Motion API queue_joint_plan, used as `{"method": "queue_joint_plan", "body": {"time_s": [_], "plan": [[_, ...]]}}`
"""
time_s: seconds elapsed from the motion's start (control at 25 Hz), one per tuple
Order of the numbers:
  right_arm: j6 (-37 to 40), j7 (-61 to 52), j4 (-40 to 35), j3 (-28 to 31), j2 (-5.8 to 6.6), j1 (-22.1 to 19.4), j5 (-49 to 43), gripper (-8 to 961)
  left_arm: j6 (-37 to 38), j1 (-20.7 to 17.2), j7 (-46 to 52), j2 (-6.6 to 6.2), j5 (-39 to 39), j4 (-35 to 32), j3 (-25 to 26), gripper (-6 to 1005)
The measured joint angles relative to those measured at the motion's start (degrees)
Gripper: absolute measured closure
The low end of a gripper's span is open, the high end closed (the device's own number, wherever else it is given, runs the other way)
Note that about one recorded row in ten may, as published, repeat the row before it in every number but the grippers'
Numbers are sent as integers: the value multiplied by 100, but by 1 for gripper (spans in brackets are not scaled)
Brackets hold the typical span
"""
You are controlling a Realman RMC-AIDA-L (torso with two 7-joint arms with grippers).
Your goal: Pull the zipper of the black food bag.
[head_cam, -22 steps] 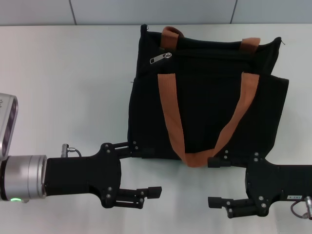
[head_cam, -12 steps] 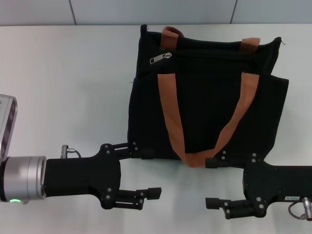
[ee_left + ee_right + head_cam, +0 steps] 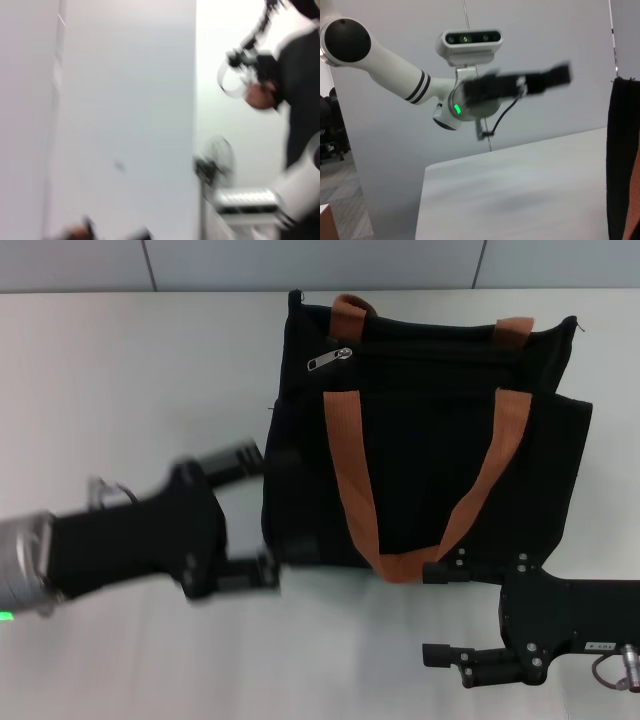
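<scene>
Reaching across the pale worktop (image 3: 120, 390), the left hand (image 3: 245, 515) sat near the lower left corner of the black food bag (image 3: 420, 430), its outline smeared. Its two fingers stood apart with nothing between them, one close to the bag's left edge and one just beside the bottom corner. No contact with the fabric could be confirmed from the head view. The left wrist view gave only a blurred wall and background clutter, with no sight of the bag.

Further right, the bag stood upright on the worktop, squarish, its mouth at the top. Two rust-orange handles (image 3: 350, 470) looped down over its front face. The zipper (image 3: 329, 359), a small silver pull tab, rested near the upper left corner of the bag, well apart from both hands, at the left end of its dark zipper line.

At the right, the right hand (image 3: 445, 615) hovered just below the bag's bottom edge, fingers spread and holding nothing. The right wrist view showed the bag's edge and the other arm beyond it.

Judging from this, the approach to the tab was the step in hand. Doing it well would likely call for pinching the tab squarely, pinning the bag so it cannot slide, and pulling straight along the zipper line toward the right
</scene>
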State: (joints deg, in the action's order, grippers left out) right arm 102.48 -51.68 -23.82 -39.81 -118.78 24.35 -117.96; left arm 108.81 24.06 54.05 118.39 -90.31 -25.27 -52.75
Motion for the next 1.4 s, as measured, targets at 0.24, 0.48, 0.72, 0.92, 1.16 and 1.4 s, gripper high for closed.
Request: {"method": "queue_joint_plan", "body": {"time_s": [0.24, 0.48, 0.72, 0.92, 1.16, 1.4], "plan": [[15, 0, 0, 0, -4, -48, -7, 180, -594, 96, 75, -6, 536, 78, 925, 171], [37, 0, 0, 0, -5, -92, -7, 187, -1504, 322, 105, -13, 514, 31, 1034, 171], [62, 0, 0, 7, -5, -140, 1, 194, -2346, 623, 80, -21, 207, 14, 807, 171], [69, 0, 0, 18, -5, -160, 5, 200, -2903, 1025, 82, 5, -540, 11, 446, 171], [71, 0, 0, 18, -11, -159, 15, 206, -3213, 1228, 46, 19, -622, 37, 192, 219], [78, 0, 24, 18, -20, -158, 19, 213, -3323, 1156, 20, 29, -175, 44, 260, 277]]}}
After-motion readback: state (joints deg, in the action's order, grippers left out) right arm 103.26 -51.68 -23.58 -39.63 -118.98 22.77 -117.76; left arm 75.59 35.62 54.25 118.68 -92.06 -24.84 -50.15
